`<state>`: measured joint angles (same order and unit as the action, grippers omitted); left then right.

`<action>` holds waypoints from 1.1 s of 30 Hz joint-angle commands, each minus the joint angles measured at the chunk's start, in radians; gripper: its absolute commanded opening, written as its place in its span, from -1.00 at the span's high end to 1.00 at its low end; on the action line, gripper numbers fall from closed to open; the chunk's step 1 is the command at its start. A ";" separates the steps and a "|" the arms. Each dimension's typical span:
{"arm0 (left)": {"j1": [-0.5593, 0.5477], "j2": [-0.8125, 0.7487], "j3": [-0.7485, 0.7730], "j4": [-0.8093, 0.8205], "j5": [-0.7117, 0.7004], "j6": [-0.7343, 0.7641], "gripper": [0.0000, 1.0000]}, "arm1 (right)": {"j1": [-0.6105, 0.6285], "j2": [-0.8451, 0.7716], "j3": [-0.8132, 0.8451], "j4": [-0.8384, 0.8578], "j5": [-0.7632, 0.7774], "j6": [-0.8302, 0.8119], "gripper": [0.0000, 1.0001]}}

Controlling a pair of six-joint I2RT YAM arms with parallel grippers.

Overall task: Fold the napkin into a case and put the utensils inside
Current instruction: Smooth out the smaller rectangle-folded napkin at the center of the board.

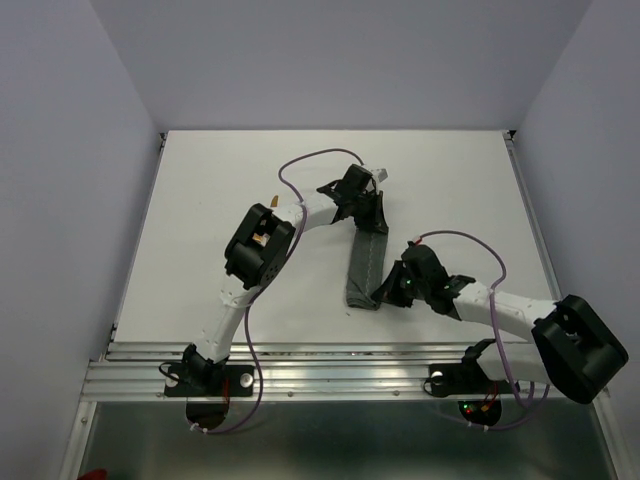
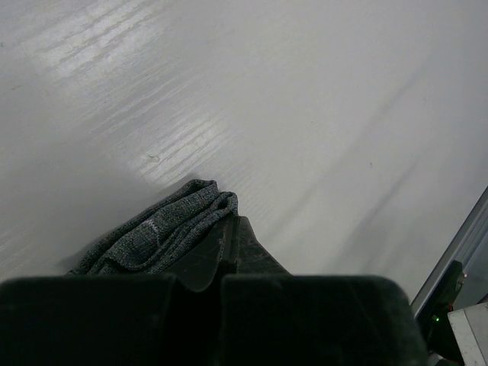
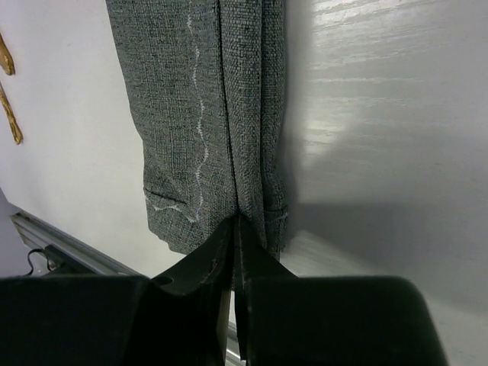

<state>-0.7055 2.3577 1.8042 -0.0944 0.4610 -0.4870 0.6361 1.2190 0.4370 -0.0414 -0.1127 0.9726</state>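
Note:
The napkin (image 1: 365, 260), dark grey, lies folded into a long narrow strip on the white table. It runs from my left gripper (image 1: 368, 210) at its far end to my right gripper (image 1: 388, 290) at its near end. In the right wrist view the right gripper (image 3: 235, 221) is shut on the near edge of the napkin (image 3: 198, 114), where a fold line meets the jaws. In the left wrist view the left gripper (image 2: 231, 221) is shut, with the bunched napkin end (image 2: 152, 229) against its left finger. Two orange-brown utensils (image 3: 6, 57) (image 3: 11, 114) lie left of the strip.
An aluminium rail (image 1: 330, 375) runs along the table's near edge, just behind the right gripper in the right wrist view (image 3: 46, 244). The left arm's elbow (image 1: 258, 245) hangs over the table left of the strip. White walls close in the far and side edges.

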 commanded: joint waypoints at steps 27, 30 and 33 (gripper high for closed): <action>0.000 -0.304 0.046 -0.219 -0.076 0.142 1.00 | 0.005 -0.160 0.043 -0.184 0.309 0.014 0.75; 0.011 -0.350 -0.066 -0.199 -0.088 0.134 1.00 | 0.005 -0.194 -0.001 -0.192 0.357 0.058 0.73; 0.021 -0.379 -0.132 -0.179 -0.103 0.130 1.00 | 0.005 -0.170 -0.024 -0.195 0.369 0.074 0.73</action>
<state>-0.6979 2.0510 1.7439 -0.2817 0.3893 -0.3679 0.6365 1.0355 0.4389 -0.1989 0.1703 1.0122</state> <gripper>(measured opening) 0.025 0.137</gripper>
